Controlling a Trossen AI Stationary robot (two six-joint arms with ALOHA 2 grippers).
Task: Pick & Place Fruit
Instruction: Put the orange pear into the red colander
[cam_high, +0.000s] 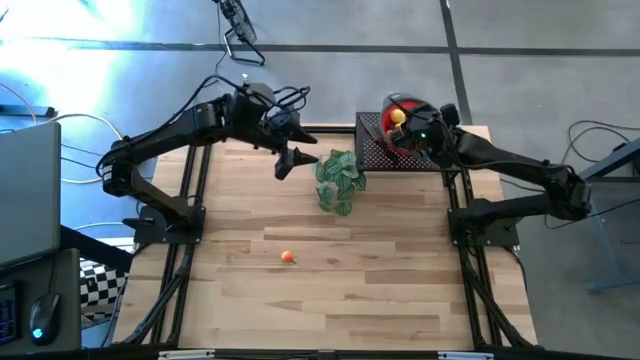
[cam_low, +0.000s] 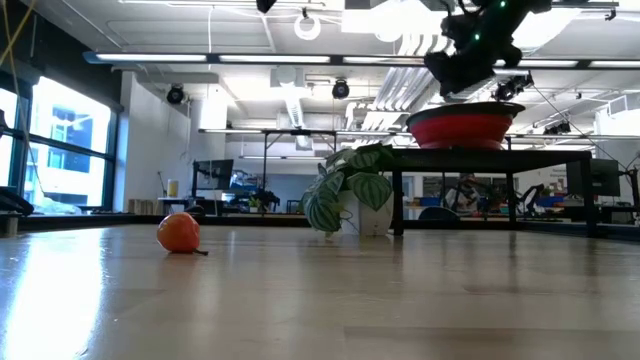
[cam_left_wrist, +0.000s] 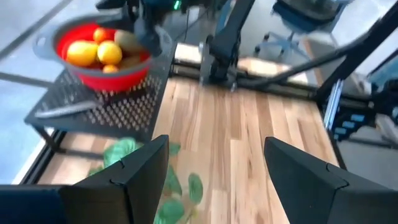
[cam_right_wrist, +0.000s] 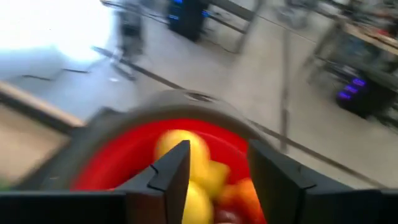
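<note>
One orange fruit (cam_low: 179, 232) lies alone on the desk (cam_high: 380, 290), well in front of the plant (cam_high: 338, 181). Left gripper (cam_high: 287, 163) hovers beside the plant, fingers wide apart and empty, the nearer arm. Right gripper (cam_right_wrist: 214, 180) hangs over the red bowl (cam_high: 401, 112) of fruit, fingers parted, holding nothing.

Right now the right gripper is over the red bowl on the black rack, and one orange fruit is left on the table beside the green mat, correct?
Not quite. The orange fruit lies alone on the bare wooden table; no green mat exists, only a leafy plant sprig farther back. The high view shows it. The right gripper is over the red bowl on the black rack.
</note>
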